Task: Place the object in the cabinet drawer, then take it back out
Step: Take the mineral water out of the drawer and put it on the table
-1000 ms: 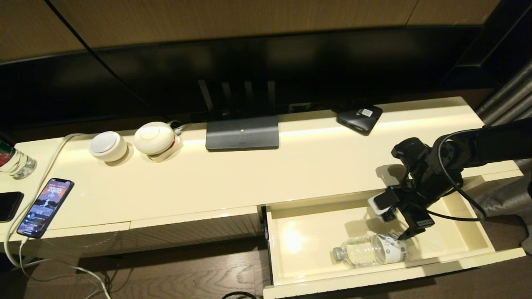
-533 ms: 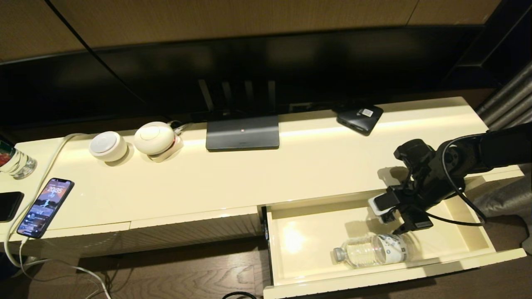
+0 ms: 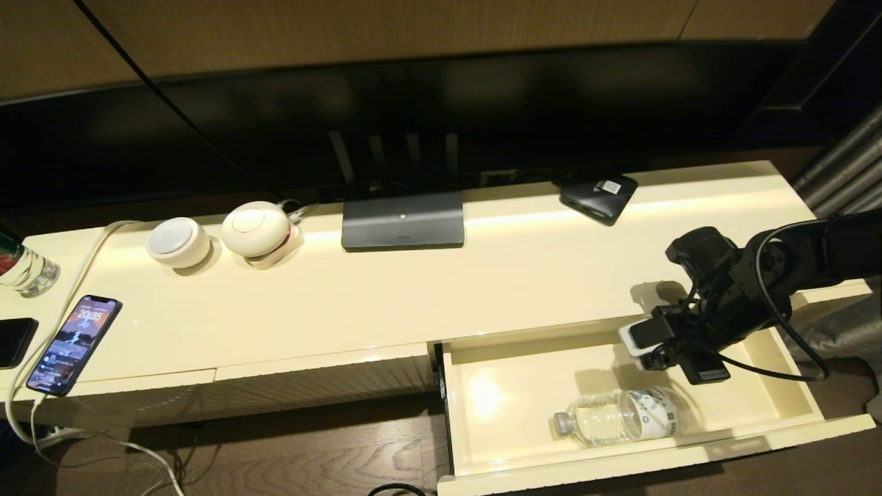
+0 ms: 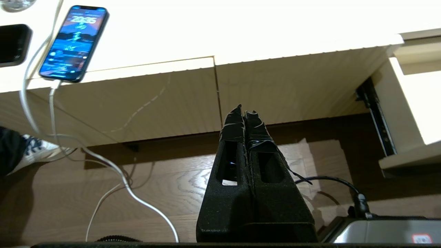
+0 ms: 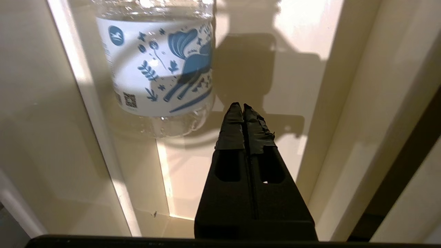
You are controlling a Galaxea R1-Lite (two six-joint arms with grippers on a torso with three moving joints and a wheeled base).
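The clear water bottle [image 3: 617, 415] lies on its side in the open cream drawer [image 3: 510, 403], cap pointing left, near the front wall. Its white-and-blue label [image 5: 162, 69] is in the upper left of the right wrist view. My right gripper [image 3: 704, 373] hangs shut and empty over the drawer, above and just behind the bottle's base end, clear of it. In its own view the right gripper [image 5: 243, 106] points at the drawer floor [image 5: 303, 86] beside the bottle's base. My left gripper [image 4: 244, 112] is shut and empty, parked low before the closed ribbed panel, out of the head view.
On the cabinet top stand a lit phone [image 3: 72, 344] on a white cable, two white round devices [image 3: 256, 229], a grey box [image 3: 402, 220] and a black device [image 3: 598, 196]. A red-labelled glass bottle [image 3: 24, 265] is at the far left. Cables trail on the wooden floor [image 4: 113, 172].
My right gripper has moved only slightly to the right. The bottle lies where it was in the drawer.
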